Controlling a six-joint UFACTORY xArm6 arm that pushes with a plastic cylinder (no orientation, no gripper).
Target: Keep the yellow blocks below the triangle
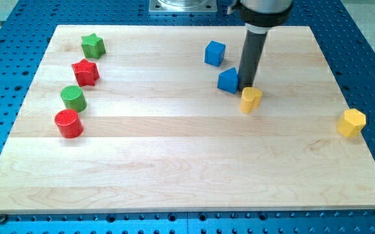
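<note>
A blue triangle block [227, 80] lies on the wooden board at upper middle. A yellow heart-shaped block [250, 99] sits just below and to the right of it. A second yellow block, hexagonal [351, 123], sits at the board's right edge, lower than the triangle. My tip [246, 86] stands between the two, touching or nearly touching the triangle's right side and the top of the yellow heart block.
A blue cube [215, 52] sits above the triangle. At the view's left stand a green star [92, 45], a red star [85, 71], a green cylinder [73, 97] and a red cylinder [68, 123]. The board [174, 169] lies on a blue perforated table.
</note>
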